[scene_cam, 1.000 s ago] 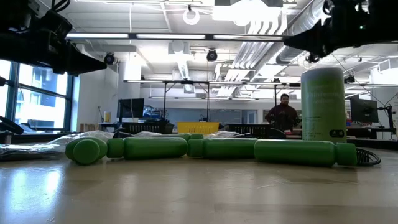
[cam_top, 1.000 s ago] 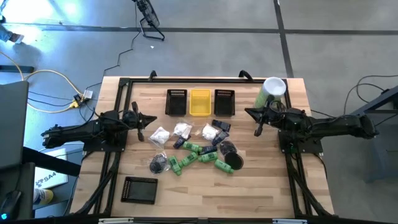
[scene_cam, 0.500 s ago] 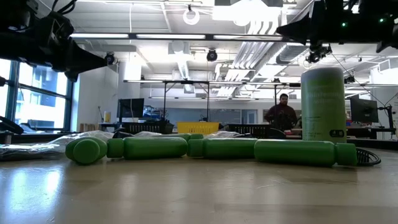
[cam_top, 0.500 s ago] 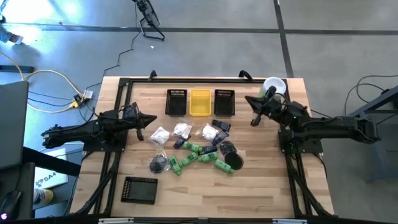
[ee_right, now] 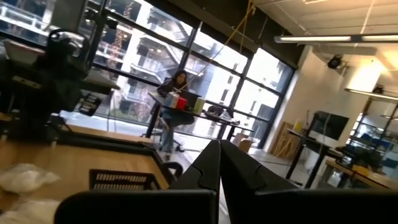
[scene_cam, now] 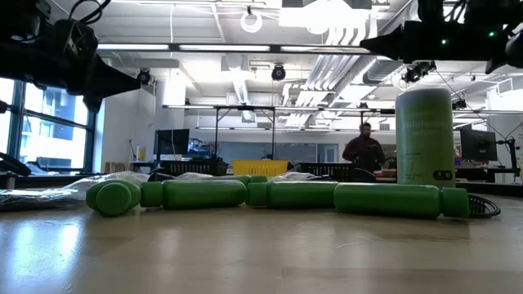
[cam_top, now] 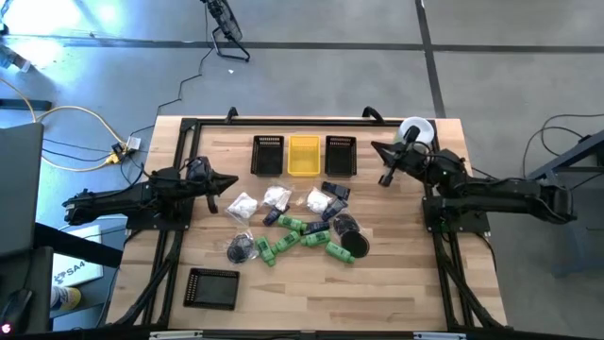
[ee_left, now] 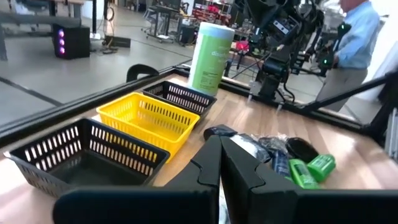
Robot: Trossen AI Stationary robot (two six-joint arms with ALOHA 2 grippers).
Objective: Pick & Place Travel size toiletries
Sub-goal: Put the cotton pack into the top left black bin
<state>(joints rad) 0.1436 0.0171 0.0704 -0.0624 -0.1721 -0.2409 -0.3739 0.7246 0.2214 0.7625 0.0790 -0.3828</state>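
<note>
Three bins [cam_top: 304, 155] behind the toiletries [cam_top: 300, 230] — pale-green cylinder [cam_top: 412, 133] beside; both arms' jaws closed, empty.

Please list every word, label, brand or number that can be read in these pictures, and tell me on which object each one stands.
"dis…": only these first white letters read, on the tall pale-green cylinder with white lid; the rest turns out of sight.
Small dark label low on that cylinder: too small to read.
Bright green little bottles: no print shows.
Black and yellow plastic bins: no text.

2 matte-black jointed arms
</note>
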